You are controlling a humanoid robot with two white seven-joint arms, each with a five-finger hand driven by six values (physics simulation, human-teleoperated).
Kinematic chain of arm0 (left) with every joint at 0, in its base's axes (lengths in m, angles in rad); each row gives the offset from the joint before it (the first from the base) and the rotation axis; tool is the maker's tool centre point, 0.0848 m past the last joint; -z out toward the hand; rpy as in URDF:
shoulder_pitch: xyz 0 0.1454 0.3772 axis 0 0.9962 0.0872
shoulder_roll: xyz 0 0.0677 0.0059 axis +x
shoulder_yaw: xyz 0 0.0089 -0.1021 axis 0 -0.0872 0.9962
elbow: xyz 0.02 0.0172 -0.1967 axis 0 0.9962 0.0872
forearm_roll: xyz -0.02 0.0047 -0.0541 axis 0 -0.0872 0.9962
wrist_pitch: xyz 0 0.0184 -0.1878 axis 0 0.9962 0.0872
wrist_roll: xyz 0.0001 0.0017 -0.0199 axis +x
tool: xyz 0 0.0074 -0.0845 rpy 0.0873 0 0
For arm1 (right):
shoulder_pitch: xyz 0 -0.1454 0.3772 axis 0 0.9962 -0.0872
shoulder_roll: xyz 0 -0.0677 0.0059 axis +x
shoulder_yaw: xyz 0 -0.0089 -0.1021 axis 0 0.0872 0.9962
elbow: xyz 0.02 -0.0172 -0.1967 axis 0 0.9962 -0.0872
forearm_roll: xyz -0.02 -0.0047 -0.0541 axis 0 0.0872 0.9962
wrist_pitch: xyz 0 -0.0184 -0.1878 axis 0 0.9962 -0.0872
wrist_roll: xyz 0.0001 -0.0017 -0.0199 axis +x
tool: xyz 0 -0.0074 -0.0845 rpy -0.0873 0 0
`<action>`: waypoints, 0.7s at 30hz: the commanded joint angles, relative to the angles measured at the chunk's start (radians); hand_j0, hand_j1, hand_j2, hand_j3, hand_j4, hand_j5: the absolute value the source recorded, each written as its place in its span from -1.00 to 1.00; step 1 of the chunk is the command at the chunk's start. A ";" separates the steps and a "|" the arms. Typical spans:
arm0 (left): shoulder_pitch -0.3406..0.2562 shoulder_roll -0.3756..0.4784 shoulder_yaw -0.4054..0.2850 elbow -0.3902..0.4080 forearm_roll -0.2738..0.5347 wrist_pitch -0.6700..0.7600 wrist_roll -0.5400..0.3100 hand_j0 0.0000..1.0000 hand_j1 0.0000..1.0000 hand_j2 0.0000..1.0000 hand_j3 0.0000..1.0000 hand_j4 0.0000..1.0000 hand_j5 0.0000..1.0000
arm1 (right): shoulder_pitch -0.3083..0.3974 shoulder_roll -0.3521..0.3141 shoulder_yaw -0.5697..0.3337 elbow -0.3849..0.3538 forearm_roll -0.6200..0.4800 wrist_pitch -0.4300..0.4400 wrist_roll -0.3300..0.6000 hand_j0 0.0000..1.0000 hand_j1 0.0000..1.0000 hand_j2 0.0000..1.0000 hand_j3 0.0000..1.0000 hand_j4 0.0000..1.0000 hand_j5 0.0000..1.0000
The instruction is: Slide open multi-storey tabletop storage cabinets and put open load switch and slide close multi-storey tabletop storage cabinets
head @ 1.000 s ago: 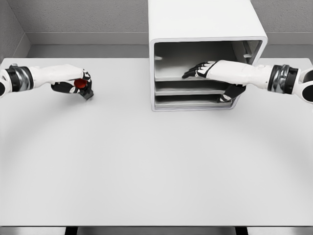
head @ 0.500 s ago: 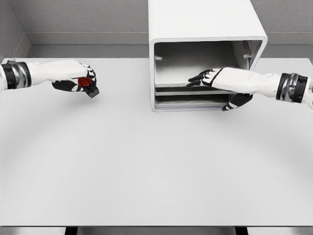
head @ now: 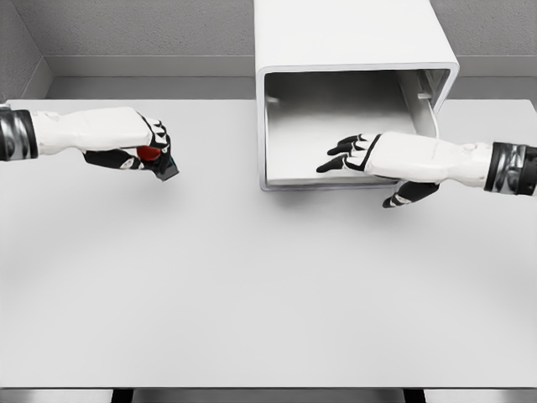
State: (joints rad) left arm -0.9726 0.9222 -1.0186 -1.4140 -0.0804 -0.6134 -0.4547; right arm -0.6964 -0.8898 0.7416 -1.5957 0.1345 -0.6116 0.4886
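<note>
White boxy tabletop storage cabinet [head: 352, 38] sits top centre of frame on the pale grey table [head: 252, 294], front cavity showing as one open tray-like space; separate storeys can't be told apart at this angle. Right hand [head: 357, 155] enters from right edge, fingers spread, palm down over the front lip of the pulled-out drawer, thumb below the edge; holding nothing, contact with the drawer floor unclear. Left hand [head: 143, 147] at upper left, fingers curled around the small red-and-black load switch [head: 155, 158], held above the table, well apart from the cabinet.

Judgement: drawer looks open, switch not yet placed. Risks: left arm has to cross to the cabinet, and the right hand in the opening could block or collide with it. Switch pokes out of the grip, could slip or clip the cabinet's front lip.
</note>
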 commanded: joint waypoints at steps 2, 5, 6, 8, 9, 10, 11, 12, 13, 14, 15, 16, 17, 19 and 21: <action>-0.001 0.017 -0.008 -0.052 0.028 0.003 0.001 -0.27 -0.27 -0.27 -0.27 -0.27 -0.27 | 0.009 -0.014 -0.024 -0.032 -0.006 0.001 -0.001 1.00 1.00 1.00 1.00 1.00 1.00; -0.002 0.020 -0.014 -0.082 0.036 0.003 0.001 -0.27 -0.27 -0.27 -0.27 -0.27 -0.27 | 0.031 -0.032 -0.031 -0.059 -0.007 0.001 -0.002 1.00 1.00 1.00 1.00 1.00 1.00; -0.002 0.029 -0.014 -0.097 0.037 0.003 0.001 -0.27 -0.27 -0.27 -0.27 -0.27 -0.27 | 0.032 -0.044 -0.031 -0.066 -0.009 0.001 -0.004 1.00 1.00 1.00 1.00 1.00 1.00; -0.002 0.046 -0.014 -0.134 0.050 0.003 0.001 -0.27 -0.27 -0.27 -0.27 -0.27 -0.27 | 0.038 -0.046 -0.034 -0.070 -0.012 0.001 -0.011 1.00 1.00 1.00 1.00 1.00 1.00; -0.003 0.049 -0.014 -0.138 0.051 0.003 0.001 -0.27 -0.27 -0.27 -0.27 -0.27 -0.27 | 0.038 -0.044 -0.053 -0.070 -0.016 0.001 -0.011 1.00 1.00 1.00 1.00 1.00 1.00; -0.005 0.056 -0.012 -0.146 0.050 0.003 0.001 -0.27 -0.27 -0.27 -0.27 -0.27 -0.27 | 0.041 -0.043 -0.070 -0.070 -0.019 0.001 -0.011 1.00 1.00 1.00 1.00 1.00 1.00; -0.006 0.063 -0.012 -0.160 0.051 0.003 0.001 -0.27 -0.27 -0.27 -0.27 -0.27 -0.27 | 0.041 -0.040 -0.070 -0.070 -0.021 0.001 -0.011 1.00 1.00 1.00 1.00 1.00 1.00; -0.008 0.066 -0.012 -0.167 0.056 0.003 0.001 -0.27 -0.27 -0.27 -0.27 -0.27 -0.27 | 0.043 -0.038 -0.070 -0.070 -0.029 0.001 -0.011 1.00 1.00 1.00 1.00 1.00 1.00; -0.008 0.064 -0.011 -0.175 0.056 0.003 0.001 -0.27 -0.27 -0.27 -0.27 -0.27 -0.27 | 0.044 -0.040 -0.070 -0.075 -0.035 0.001 -0.011 1.00 1.00 1.00 1.00 1.00 1.00; -0.008 0.066 -0.011 -0.180 0.056 0.003 0.001 -0.27 -0.27 -0.27 -0.27 -0.27 -0.27 | 0.051 -0.038 -0.065 -0.084 -0.036 0.001 -0.011 1.00 1.00 1.00 1.00 1.00 1.00; -0.008 0.066 -0.011 -0.187 0.056 0.003 0.001 -0.27 -0.27 -0.27 -0.27 -0.27 -0.27 | 0.080 -0.034 -0.061 -0.085 -0.046 0.001 -0.011 1.00 1.00 1.00 1.00 1.00 1.00; -0.009 0.075 -0.006 -0.195 0.060 0.003 0.001 -0.27 -0.27 -0.27 -0.27 -0.27 -0.27 | 0.089 -0.040 -0.057 -0.085 -0.047 0.001 -0.013 1.00 1.00 1.00 1.00 1.00 1.00; -0.009 0.076 -0.006 -0.203 0.068 0.003 0.001 -0.27 -0.27 -0.27 -0.27 -0.27 -0.27 | 0.092 -0.044 -0.057 -0.085 -0.061 0.001 -0.015 1.00 1.00 1.00 1.00 1.00 1.00; -0.011 0.078 -0.005 -0.212 0.070 0.003 0.001 -0.27 -0.27 -0.27 -0.27 -0.27 -0.27 | 0.095 -0.066 -0.059 -0.087 -0.081 0.001 -0.016 1.00 1.00 1.00 1.00 1.00 1.00; -0.014 0.090 -0.001 -0.224 0.074 0.003 0.001 -0.27 -0.27 -0.27 -0.27 -0.27 -0.27 | 0.097 -0.089 -0.067 -0.087 -0.090 0.001 -0.016 1.00 1.00 1.00 1.00 1.00 1.00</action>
State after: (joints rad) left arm -0.9926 1.0043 -1.0244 -1.6253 -0.0177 -0.6133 -0.4549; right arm -0.5982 -0.9590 0.6798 -1.6811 0.0662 -0.6134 0.4740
